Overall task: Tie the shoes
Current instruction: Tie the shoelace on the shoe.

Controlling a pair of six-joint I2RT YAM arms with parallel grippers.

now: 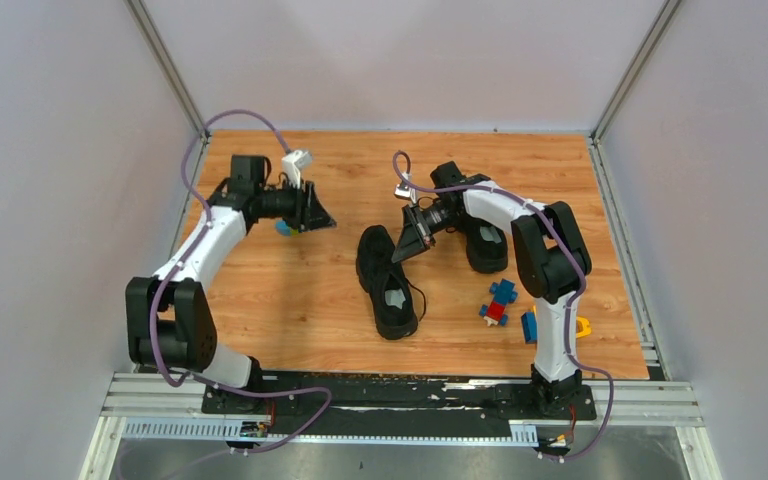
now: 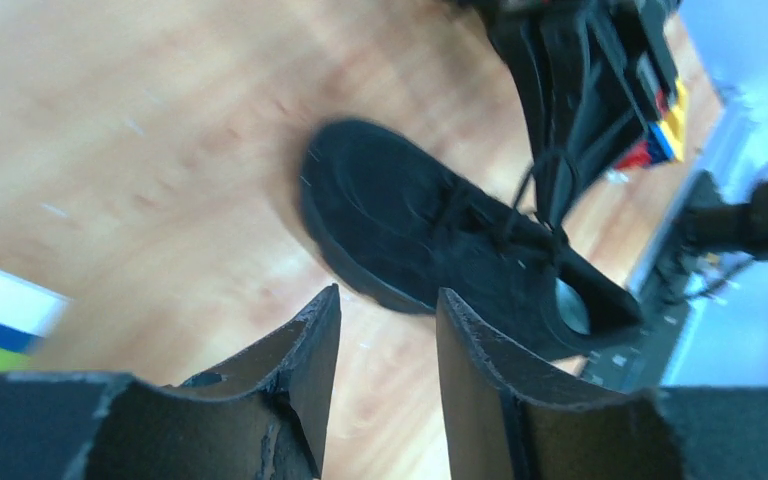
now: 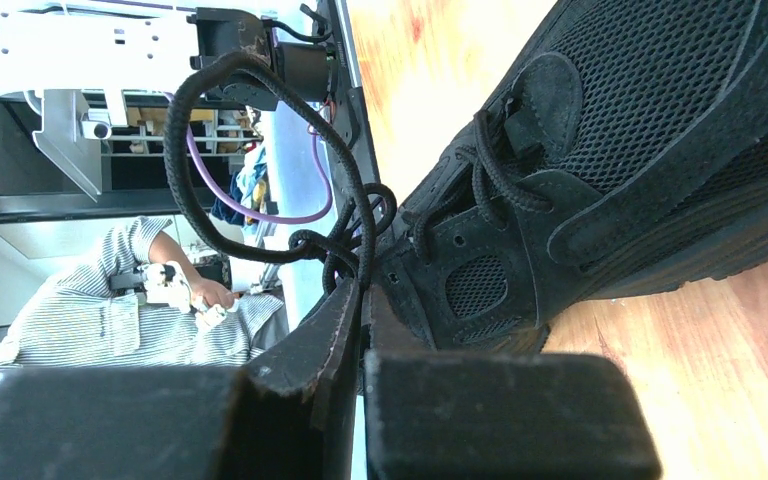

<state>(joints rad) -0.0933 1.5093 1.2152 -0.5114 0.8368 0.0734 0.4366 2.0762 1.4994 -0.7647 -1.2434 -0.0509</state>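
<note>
**A:** Lace is the worry. The right gripper [image 3: 360, 288] has its jaws pressed together on a loop of the black lace [image 3: 173, 150], and only the very tips of its fingers hold it. That is a thin hold.

**B:** So the cord can slide out?

**A:** I judge so. If the pull goes sideways or too fast, the loop slips free. Or the pull lifts the middle shoe [image 1: 388, 283] off the wood instead of drawing the lace through.

**B:** Where do the shoes lie?

**A:** That one lies in the middle of the table [image 1: 290, 320], toe toward the far edge and heel toward the near edge. The second shoe [image 1: 485, 248] lies just to its right, toward the right edge and partly under the right arm.

**B:** And the left gripper [image 2: 388, 300]?

**A:** It is about half open and holds nothing. It hangs in the air just to the left of the middle shoe's toe.

**B:** Then nothing pins the shoe down.

**A:** That is the risk. With one gripper pulling, the shoe may swivel or drag toward the toy blocks [image 1: 500, 300] nearer the right edge. The loop also stands close to other crossings of lace over the tongue, so a tug may tighten a snarl rather than form a bow.

**B:** Which end of the lace does it hold?

**A:** I cannot tell, because the free ends are not clear.
</note>
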